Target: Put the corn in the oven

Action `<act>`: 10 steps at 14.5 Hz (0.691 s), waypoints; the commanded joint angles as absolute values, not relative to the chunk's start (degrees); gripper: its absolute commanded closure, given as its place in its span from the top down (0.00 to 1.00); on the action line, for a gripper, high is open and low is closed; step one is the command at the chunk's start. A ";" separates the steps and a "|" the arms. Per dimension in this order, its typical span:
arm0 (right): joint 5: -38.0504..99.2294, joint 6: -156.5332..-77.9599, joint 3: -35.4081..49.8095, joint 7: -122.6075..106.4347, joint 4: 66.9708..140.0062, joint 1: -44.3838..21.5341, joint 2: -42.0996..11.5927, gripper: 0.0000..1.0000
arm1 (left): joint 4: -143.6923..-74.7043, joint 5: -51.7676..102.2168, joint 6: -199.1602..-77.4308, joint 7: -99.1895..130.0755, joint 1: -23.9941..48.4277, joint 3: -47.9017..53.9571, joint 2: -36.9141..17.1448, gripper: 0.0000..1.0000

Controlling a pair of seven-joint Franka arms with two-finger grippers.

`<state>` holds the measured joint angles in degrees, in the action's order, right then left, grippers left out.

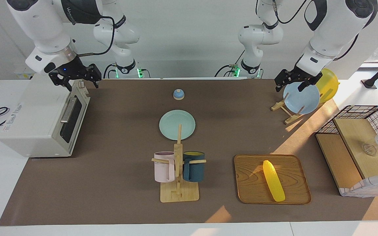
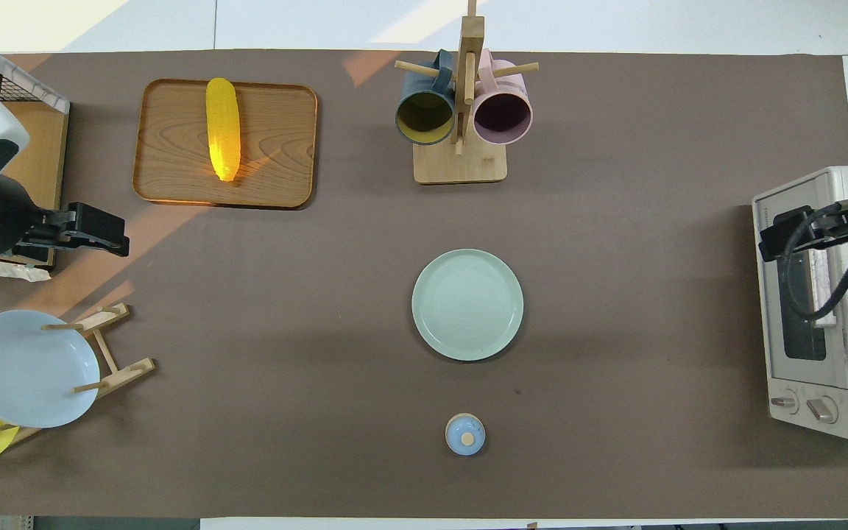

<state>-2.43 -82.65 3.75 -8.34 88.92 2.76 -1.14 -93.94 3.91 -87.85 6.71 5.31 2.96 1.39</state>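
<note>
The yellow corn lies on a wooden tray toward the left arm's end of the table, far from the robots. The off-white oven stands at the right arm's end with its dark glass door shut. My right gripper is open and empty, in the air over the oven's upper door edge. My left gripper is open and empty, raised over the plate rack, well apart from the corn.
A wooden mug rack holds a pink mug and a dark blue mug. A green plate and a small blue bell sit mid-table. A light blue plate and a yellow plate stand in a rack. A wire basket with wooden shelves is beside the tray.
</note>
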 commanded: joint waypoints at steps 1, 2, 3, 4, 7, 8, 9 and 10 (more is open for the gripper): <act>-1.32 -82.27 4.04 -8.09 88.51 3.16 -0.79 1.00 | -94.66 2.99 -88.51 6.07 4.92 3.43 2.37 1.00; -1.41 -82.27 4.04 -8.09 88.51 3.16 -0.79 1.00 | -94.66 2.99 -88.59 6.15 4.92 3.43 2.37 1.00; -1.32 -82.27 4.04 -8.09 88.51 3.16 -0.79 1.00 | -94.66 2.99 -88.59 6.07 4.92 3.43 2.37 1.00; -1.32 -82.27 4.04 -8.09 88.51 3.16 -0.70 1.00 | -94.66 2.99 -88.59 6.06 4.83 3.43 2.37 1.00; -1.14 -82.27 4.04 -8.09 88.51 3.16 -0.79 1.00 | -94.83 2.99 -88.51 5.98 4.75 3.43 2.46 1.00; -1.06 -82.27 4.04 -8.09 88.51 3.16 -0.70 1.00 | -94.92 2.99 -88.59 6.24 4.75 3.43 2.55 1.00; -0.97 -82.35 4.04 -8.00 88.51 3.16 -0.70 1.00 | -95.01 2.99 -88.59 6.15 4.83 3.43 2.55 1.00; -0.97 -82.35 4.04 -8.09 88.51 3.16 -0.70 1.00 | -95.01 2.99 -88.59 6.24 4.92 3.43 2.55 1.00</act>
<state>-2.43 -82.65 3.75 -8.34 88.63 2.73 -1.14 -93.95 3.91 -87.91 6.69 5.31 2.97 1.39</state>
